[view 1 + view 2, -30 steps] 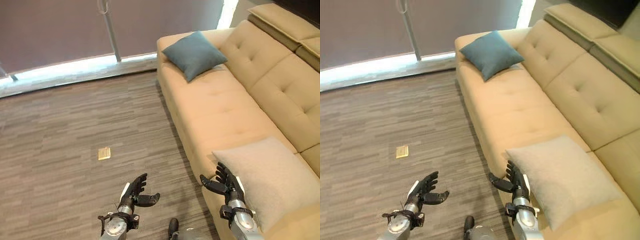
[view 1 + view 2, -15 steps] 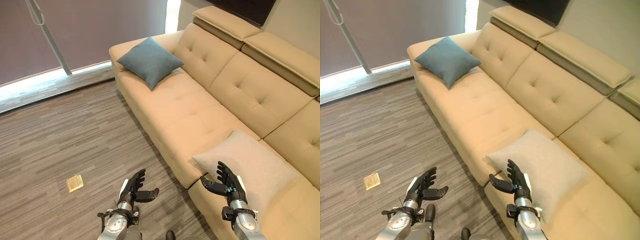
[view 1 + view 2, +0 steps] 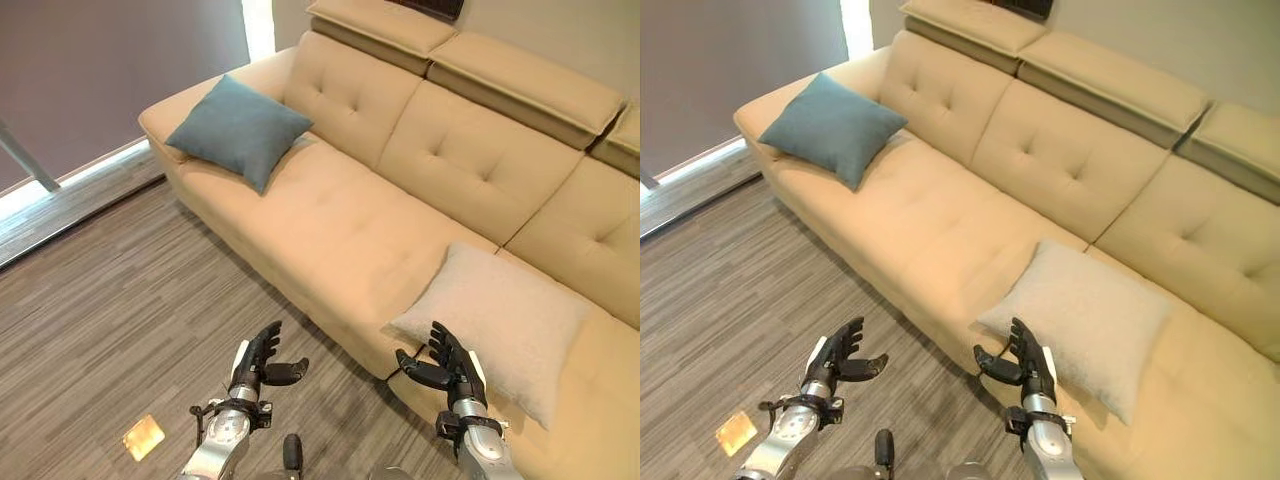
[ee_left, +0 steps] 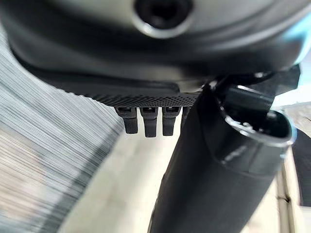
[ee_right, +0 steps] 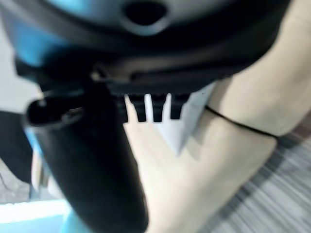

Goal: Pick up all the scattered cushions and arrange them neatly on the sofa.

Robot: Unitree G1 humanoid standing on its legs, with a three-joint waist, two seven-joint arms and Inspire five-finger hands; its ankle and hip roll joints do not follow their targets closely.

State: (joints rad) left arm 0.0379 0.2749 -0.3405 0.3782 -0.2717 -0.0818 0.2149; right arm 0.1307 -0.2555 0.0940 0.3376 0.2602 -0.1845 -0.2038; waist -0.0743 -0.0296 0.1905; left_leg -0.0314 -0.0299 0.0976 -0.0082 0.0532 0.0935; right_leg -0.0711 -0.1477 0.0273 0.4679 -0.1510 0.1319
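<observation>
A long beige sofa (image 3: 350, 225) runs across the view. A blue-grey cushion (image 3: 238, 129) leans at its far left end by the armrest. A pale grey cushion (image 3: 497, 320) lies flat on the seat nearer me, one corner hanging over the front edge. My right hand (image 3: 447, 362) hovers open just before that corner, fingers spread, not touching it. My left hand (image 3: 258, 362) is open above the floor in front of the sofa, holding nothing. In the right wrist view the straight fingertips (image 5: 146, 111) point toward the sofa front.
Grey striped wood-look flooring (image 3: 110, 300) lies in front of the sofa. A small tan floor plate (image 3: 144, 437) sits at the lower left. A bright window strip (image 3: 30, 190) runs along the far left.
The whole picture has swung toward the sofa, so the camera has turned right. Both hands keep the same open pose; the right hand stays by the grey cushion's corner.
</observation>
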